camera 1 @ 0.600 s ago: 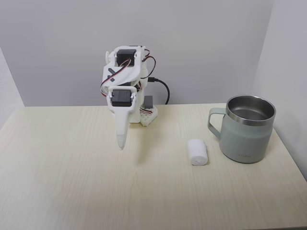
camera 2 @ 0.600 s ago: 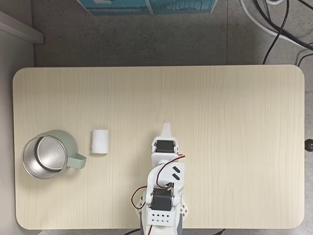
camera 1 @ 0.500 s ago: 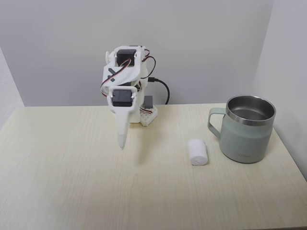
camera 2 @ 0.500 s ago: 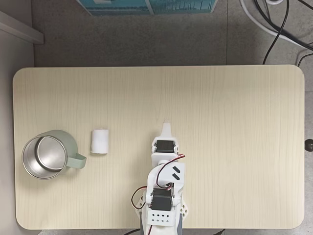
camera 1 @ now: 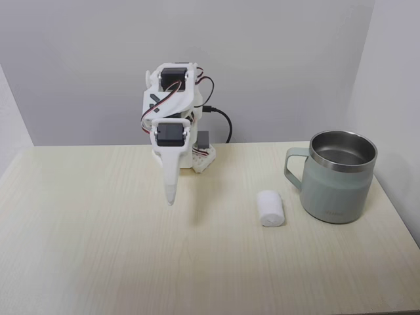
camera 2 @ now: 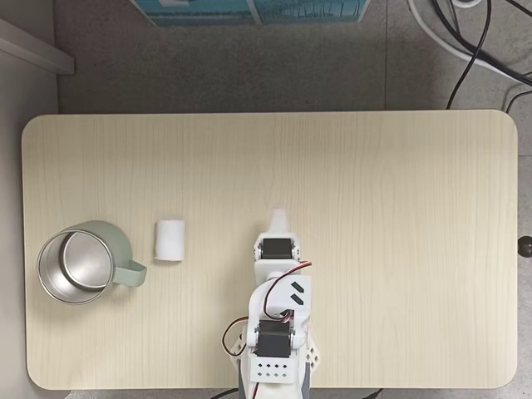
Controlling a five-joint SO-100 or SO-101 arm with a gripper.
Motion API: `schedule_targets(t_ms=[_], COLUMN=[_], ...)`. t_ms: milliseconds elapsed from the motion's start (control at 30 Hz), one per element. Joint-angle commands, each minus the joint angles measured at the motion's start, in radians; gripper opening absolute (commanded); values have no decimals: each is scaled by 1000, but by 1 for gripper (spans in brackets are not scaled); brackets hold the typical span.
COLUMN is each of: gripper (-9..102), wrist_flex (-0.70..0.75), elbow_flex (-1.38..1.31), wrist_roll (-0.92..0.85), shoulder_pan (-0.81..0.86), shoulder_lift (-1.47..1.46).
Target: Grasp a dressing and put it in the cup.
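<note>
In a fixed view from the front, the white arm (camera 1: 172, 121) stands left of centre near the back of the pale wooden table (camera 1: 98, 249). Its gripper (camera 1: 170, 199) points straight down, tip hanging above the tabletop with a faint shadow beneath. The fingers look pressed together into one slim point, holding nothing. A black cable (camera 1: 222, 121) loops out from behind the base.

Further right, in the lower centre-right of that frame, the dressing (camera 1: 270, 208) lies on its side on the table, well apart from the gripper. Just beside it, at the right edge, stands the cup (camera 1: 340, 185), upright, its handle (camera 1: 293, 167) turned toward the arm; the roll sits below the handle and I see a small gap between them.

In a fixed view from above, the cup (camera 2: 93, 237) sits at the left edge, mouth open and steel inside bare. The dressing (camera 2: 169, 239) lies just to its right. The gripper (camera 2: 278, 219) is near the centre, the arm's base (camera 2: 274, 366) at the bottom edge. Cables (camera 2: 465, 41) trail over the floor at upper right.
</note>
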Motion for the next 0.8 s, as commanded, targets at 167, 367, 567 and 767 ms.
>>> schedule_targets(t_ms=[167, 367, 567, 767], gripper=[1, 3, 7, 13], wrist_flex=[57, 229, 376, 555], elbow_flex=[78, 293, 652, 919], wrist_roll=[-71, -199, -318, -471], shoulder_pan=[5, -103, -230, -442], shoulder_lift=[-6, 34, 397, 707])
